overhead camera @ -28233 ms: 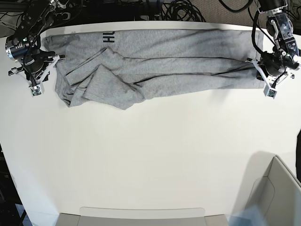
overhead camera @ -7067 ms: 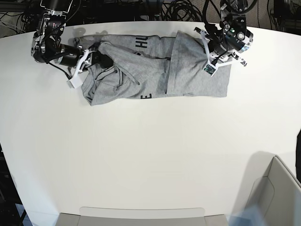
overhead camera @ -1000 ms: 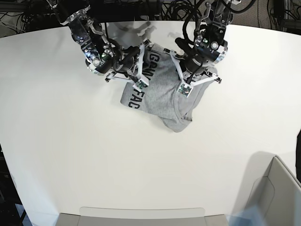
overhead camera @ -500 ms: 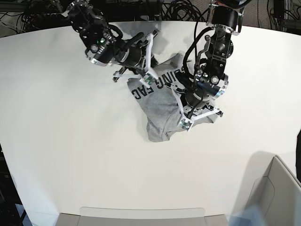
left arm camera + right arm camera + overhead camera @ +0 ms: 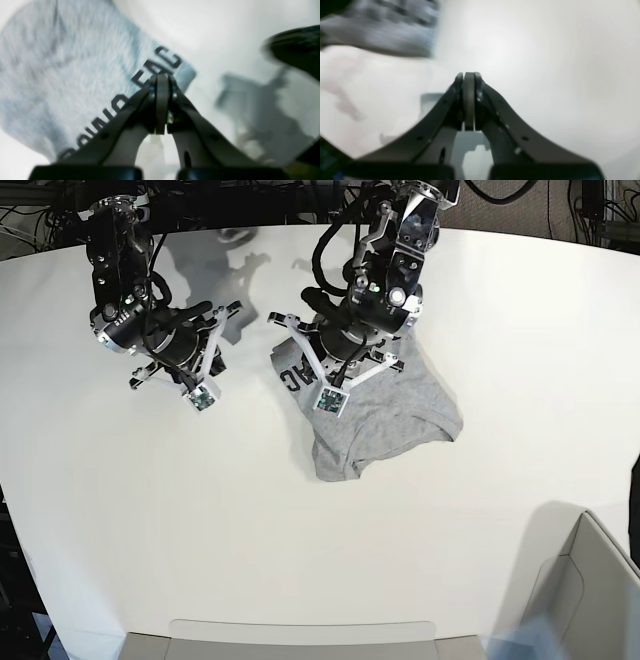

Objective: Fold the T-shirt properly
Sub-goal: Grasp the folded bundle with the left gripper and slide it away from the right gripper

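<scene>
My T-shirt (image 5: 385, 425) lies bunched in a rumpled grey heap on the white table, near the middle toward the far side, not folded flat. Black block letters show at its left edge, reading "FAC" in my left wrist view (image 5: 75, 75), where the cloth looks blurred.

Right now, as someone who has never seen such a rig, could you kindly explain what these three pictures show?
Two robot arms work over a white table. The wide picture looks down from above; the two close-ups come from cameras on each arm's wrist, looking along its tool. On the table lies a light heather-grey cotton T-shirt with black block lettering, bunched rather than neatly folded. The left tool is shut and hangs over the lettering, apparently holding nothing. The right tool is also shut, over bare table beside the shirt. A pale box corner shows at the lower right.
</scene>
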### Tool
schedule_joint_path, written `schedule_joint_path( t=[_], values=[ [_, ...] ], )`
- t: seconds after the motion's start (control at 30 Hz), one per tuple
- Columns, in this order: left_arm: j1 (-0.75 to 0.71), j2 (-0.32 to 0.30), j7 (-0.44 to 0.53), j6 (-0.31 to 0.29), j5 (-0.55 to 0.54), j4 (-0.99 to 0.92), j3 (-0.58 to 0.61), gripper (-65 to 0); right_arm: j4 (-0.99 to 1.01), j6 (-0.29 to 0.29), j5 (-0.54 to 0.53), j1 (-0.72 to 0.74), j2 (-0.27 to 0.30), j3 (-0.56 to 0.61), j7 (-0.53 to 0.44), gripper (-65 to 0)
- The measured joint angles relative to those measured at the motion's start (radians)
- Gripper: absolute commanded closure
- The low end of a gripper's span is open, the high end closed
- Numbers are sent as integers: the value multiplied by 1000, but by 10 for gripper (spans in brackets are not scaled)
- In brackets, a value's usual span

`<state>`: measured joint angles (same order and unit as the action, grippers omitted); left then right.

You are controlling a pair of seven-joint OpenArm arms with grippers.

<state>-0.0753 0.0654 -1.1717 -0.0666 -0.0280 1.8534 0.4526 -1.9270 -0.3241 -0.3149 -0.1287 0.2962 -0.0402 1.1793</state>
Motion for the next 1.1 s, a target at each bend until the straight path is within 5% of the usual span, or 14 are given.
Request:
schedule_joint_path(
  t=[0.2,0.57,0.87,1.1],
  values=[
    [-5,-25,17,-2,-36,-142,-41,0,17,-59,-2,-17,0,-50,-8,0],
    [53,-166,2,-2,-17,-147,-225,0,18,-62,-3,-43,14,-50,-5,0],
    [35,-134,23,-1,-20,112,-227,0,18,-62,0,-47,14,-50,-9,0],
    [208,-113,129,-2,-20,-251,-227,0,16,-62,0,-79,14,-51,-5,0]
  ],
)
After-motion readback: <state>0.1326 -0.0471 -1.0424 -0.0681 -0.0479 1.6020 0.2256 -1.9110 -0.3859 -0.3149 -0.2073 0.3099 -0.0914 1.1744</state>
